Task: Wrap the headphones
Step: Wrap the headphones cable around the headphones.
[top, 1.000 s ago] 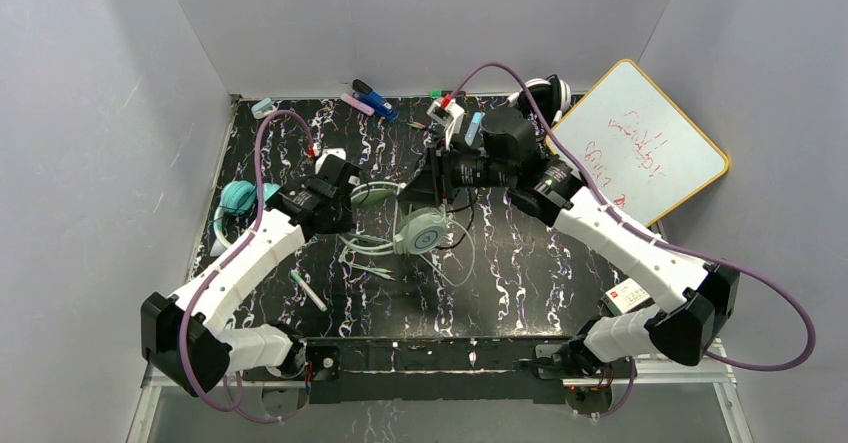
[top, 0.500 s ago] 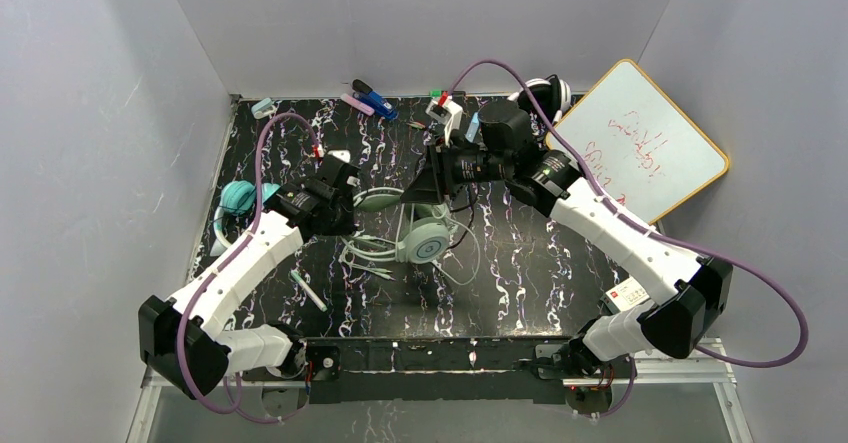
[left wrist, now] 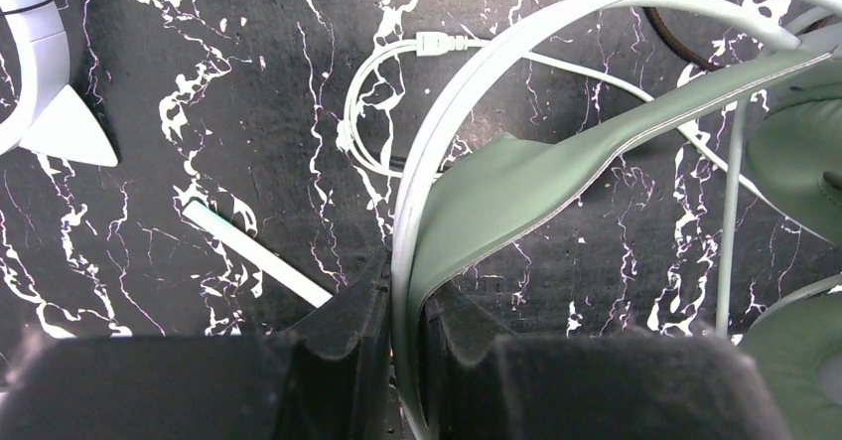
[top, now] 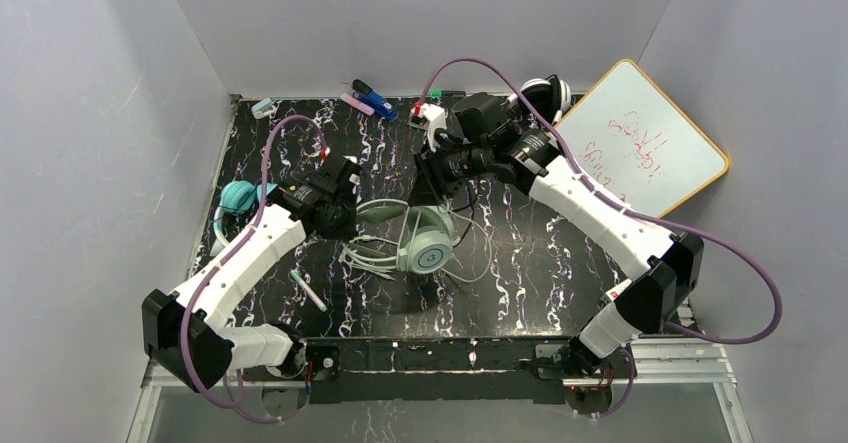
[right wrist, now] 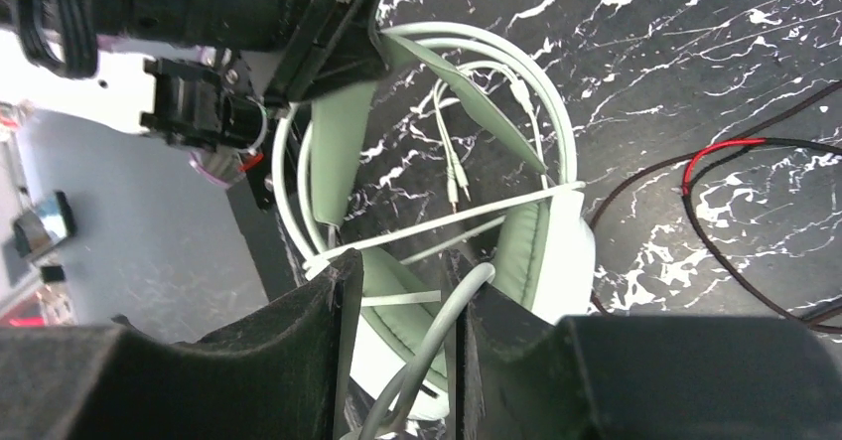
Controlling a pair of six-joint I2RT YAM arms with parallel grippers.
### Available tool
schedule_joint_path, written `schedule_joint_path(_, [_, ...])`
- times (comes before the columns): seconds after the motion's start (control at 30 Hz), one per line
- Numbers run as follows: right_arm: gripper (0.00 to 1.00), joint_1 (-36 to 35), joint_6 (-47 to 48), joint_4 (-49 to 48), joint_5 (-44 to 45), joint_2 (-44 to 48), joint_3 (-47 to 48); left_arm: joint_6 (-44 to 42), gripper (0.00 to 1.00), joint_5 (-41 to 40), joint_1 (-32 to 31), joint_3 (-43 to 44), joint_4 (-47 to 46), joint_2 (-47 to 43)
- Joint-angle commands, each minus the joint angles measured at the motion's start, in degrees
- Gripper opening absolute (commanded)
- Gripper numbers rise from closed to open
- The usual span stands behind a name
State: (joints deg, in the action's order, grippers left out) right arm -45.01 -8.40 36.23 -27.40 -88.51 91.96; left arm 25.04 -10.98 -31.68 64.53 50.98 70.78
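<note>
The mint-green headphones (top: 425, 243) are held up above the table's middle, their pale cable (top: 480, 263) looped around them. My left gripper (top: 350, 213) is shut on the headband; in the left wrist view the fingers (left wrist: 407, 321) pinch the pale band and its green pad (left wrist: 516, 182). My right gripper (top: 432, 178) hovers just behind the headset. Its jaws (right wrist: 402, 271) stand apart, and the pale cable (right wrist: 467, 296) runs between them against the right finger, above an ear cup (right wrist: 556, 251). The teal headphones (top: 238, 198) lie far left. The black-and-white headphones (top: 548, 91) lie at the back right.
A whiteboard (top: 640, 143) leans at the right wall. Pens and clips (top: 372, 100) lie along the back edge. A pale stick (top: 308, 290) lies near the left arm. Thin black and red wires (right wrist: 735, 147) cross the table right of the headset.
My right arm has come down a little. The mint-green headset has shifted slightly nearer. My left gripper keeps its hold on the band.
</note>
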Motion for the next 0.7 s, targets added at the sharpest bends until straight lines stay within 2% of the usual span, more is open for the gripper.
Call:
schedule_joint_path(0.0, [0.45, 0.5, 11.4, 5.4, 1.1, -1.9, 6.5, -3.3, 0.0, 4.3, -0.6, 3.0, 3.9, 0.0])
schedule_joint_path(0.13, [0.44, 0.5, 16.5, 8.0, -4.5, -1.8, 8.7, -4.7, 0.0, 3.1, -0.7, 3.5, 4.9, 1.2])
schedule_joint_path(0.27, [0.35, 0.5, 16.9, 7.9, -9.9, -0.3, 9.3, -6.3, 0.0, 2.1, -0.7, 2.6, 4.6, 1.5])
schedule_joint_path(0.37, [0.34, 0.6, 16.3, 8.7, -15.9, 0.0, 10.9, -7.9, 0.0, 2.0, -0.7, 1.3, 3.3, 0.9])
schedule_joint_path(0.47, [0.34, 0.5, 18.9, 13.9, -20.1, -1.1, 13.6, -8.9, 0.0, 0.3, -0.7, 0.6, 2.1, 0.4])
schedule_joint_path(0.6, [0.3, 0.5, 22.4, 23.8, -15.2, -3.6, 16.4, -10.4, 0.0, -2.1, -0.7, 1.5, 2.6, 0.9])
schedule_joint_path(0.67, [0.26, 0.5, 22.0, 24.2, -9.7, -4.4, 16.4, -10.6, 0.0, -2.0, -0.7, 2.2, 3.2, 1.0])
